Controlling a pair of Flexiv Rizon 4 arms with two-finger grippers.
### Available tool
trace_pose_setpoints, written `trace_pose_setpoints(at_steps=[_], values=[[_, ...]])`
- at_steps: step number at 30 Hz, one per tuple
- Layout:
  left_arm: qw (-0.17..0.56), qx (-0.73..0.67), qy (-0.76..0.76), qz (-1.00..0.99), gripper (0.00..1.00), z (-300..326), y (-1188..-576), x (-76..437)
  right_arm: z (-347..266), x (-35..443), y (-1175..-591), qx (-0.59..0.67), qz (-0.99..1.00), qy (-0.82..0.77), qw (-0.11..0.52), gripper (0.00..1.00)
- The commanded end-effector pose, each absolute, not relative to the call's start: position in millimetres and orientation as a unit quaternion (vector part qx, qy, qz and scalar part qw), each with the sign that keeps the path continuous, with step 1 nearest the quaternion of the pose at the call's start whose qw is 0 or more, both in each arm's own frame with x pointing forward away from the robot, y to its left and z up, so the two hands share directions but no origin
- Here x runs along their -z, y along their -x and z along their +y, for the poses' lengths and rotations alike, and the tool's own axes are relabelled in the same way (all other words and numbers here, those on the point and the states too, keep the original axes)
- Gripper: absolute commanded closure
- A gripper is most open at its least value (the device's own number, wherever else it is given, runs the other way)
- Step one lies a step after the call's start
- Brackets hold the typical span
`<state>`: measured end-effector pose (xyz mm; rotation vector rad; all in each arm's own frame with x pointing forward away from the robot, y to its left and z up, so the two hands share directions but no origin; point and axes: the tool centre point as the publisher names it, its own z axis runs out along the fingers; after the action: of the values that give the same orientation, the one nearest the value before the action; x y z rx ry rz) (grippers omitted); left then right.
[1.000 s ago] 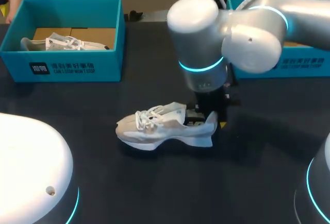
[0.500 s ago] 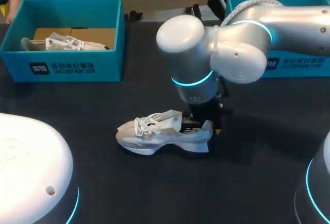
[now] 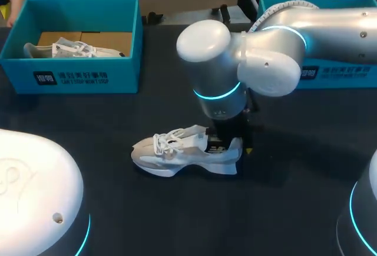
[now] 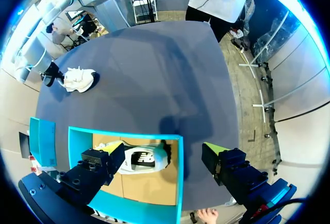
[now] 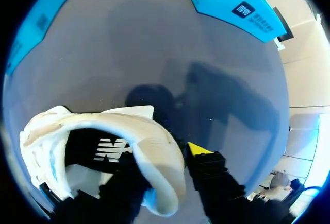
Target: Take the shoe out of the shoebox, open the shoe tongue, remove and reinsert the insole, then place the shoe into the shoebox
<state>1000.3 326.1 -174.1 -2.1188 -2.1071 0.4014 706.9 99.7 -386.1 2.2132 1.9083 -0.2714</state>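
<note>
A white sneaker point(image 3: 177, 152) lies on its sole on the dark table point(image 3: 118, 209), toe to the left; it also shows far ahead of my left gripper point(image 4: 77, 79). My right gripper point(image 3: 228, 142) is at its heel. The heel collar point(image 5: 165, 157) stands between its fingers, one inside the shoe and the yellow-tipped one point(image 5: 199, 149) just outside, a thin gap showing, so it is open. My left gripper point(image 4: 165, 152) hangs wide open above the left teal shoebox point(image 4: 77, 136), which holds a second sneaker point(image 4: 142, 159). That left shoebox point(image 3: 76, 76) and the sneaker in it point(image 3: 70, 50) sit at the back left.
A second teal shoebox point(image 3: 344, 70) stands at the back right, partly hidden behind my right arm point(image 3: 265, 62). White arm housings fill the near left corner point(image 3: 35, 191) and near right corner point(image 3: 362, 220).
My right arm moved left and down, bringing the sneaker a little left and setting it flat on the table. Its fingers have widened at the heel. The left gripper stayed open.
</note>
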Motion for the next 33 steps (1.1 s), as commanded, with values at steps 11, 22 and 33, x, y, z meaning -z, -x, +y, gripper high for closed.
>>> trace_pose_setpoints(at_steps=[11, 22, 33], values=[[0.063, -0.131, 0.702, -0.697, 0.0, 326, -999, 174, 103, 347, -704, 0.07, 0.675, -0.729, 0.092, 0.0], [0.063, -0.131, 0.702, -0.697, 0.0, 326, -999, 174, 107, 295, -710, 0.064, 0.753, -0.649, 0.081, 0.0], [0.063, -0.131, 0.702, -0.697, 0.0, 326, -999, 174, 128, 266, -712, 0.12, 0.905, -0.391, 0.112, 0.0]])
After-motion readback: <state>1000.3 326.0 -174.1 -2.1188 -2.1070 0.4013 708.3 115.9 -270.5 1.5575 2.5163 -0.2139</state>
